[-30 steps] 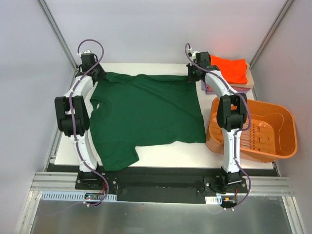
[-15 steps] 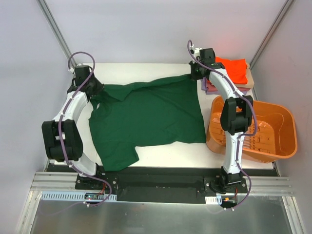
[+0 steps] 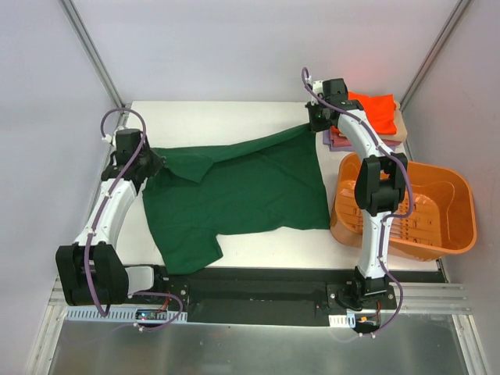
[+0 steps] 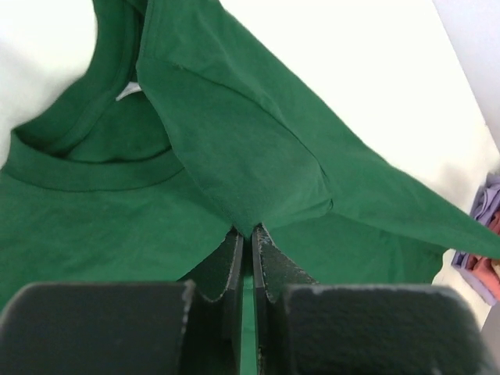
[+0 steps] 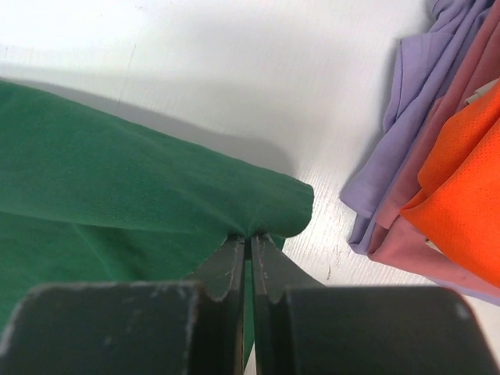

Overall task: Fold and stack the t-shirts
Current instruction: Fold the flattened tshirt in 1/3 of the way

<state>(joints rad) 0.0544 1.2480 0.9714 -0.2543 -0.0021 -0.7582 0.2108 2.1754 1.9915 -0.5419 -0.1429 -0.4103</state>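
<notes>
White table (image 3: 234, 109) bears a green shirt (image 3: 250, 187), far edge lifted, beside a folded stack (image 3: 375, 116) at far right. The left gripper (image 4: 251, 229) and right gripper (image 5: 250, 237) each pinch that edge; keeping it taut and level should fold cleanly.

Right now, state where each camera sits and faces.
Top external: above, behind the robot, looking down on the table and green t-shirt; left arm and right arm show.
Left wrist: on the left arm, facing along the left end effector at the shirt's collar.
Right wrist: facing along the right end effector toward the folded stack.
Shared: all see the green t-shirt.
</notes>
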